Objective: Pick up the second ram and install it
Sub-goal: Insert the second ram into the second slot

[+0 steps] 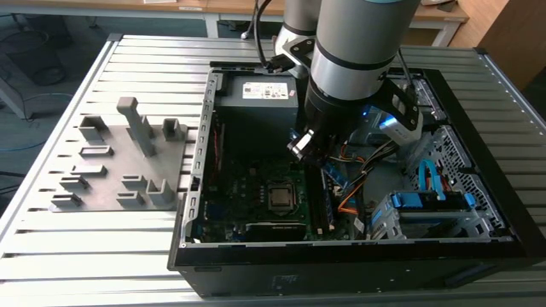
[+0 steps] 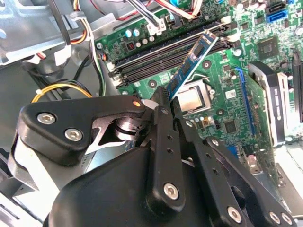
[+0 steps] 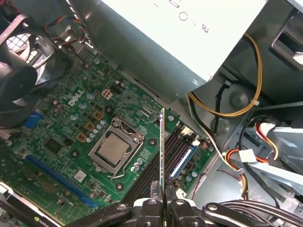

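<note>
We see an open computer case (image 1: pixel 204 128) lying on a slatted metal worktop (image 1: pixel 111 256). Beside it, on the exterior view's left, a grey holder tray (image 1: pixel 107 203) carries several upright grey blocks, with the tallest block (image 1: pixel 137 128) near the tray's middle. Inside the case a green motherboard (image 1: pixel 243 192) lies flat, with a silver processor socket (image 1: pixel 282 197) near its middle. A grey power supply (image 1: pixel 256 96) sits at the far end, and blue drive brackets (image 1: pixel 431 201) sit on the exterior view's right. In the first wrist view we also see a black fan (image 3: pixel 21 71) and a yellow cable (image 3: pixel 260 80).
</note>
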Robot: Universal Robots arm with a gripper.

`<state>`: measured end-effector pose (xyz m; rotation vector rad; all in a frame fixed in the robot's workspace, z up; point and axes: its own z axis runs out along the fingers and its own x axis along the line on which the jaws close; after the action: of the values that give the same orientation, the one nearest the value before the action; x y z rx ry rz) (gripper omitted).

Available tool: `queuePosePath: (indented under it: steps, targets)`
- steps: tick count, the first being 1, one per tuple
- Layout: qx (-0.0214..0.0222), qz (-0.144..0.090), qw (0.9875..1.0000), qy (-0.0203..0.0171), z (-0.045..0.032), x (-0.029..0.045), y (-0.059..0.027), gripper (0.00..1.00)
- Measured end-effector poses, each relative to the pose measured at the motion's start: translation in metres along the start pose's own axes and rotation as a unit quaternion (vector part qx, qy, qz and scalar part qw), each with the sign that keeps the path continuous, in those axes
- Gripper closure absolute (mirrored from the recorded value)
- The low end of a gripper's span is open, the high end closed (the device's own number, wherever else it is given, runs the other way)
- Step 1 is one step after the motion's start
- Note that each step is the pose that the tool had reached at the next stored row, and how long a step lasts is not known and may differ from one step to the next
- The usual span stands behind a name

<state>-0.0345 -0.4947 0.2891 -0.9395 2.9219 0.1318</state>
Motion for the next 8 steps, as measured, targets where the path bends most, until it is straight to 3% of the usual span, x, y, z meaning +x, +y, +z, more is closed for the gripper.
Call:
queuePosePath:
  steps: [8]
  targets:
    - [0.0016, 0.017, 0.9999, -0.0010, 0.0001, 0.0000, 0.0000, 0.86]
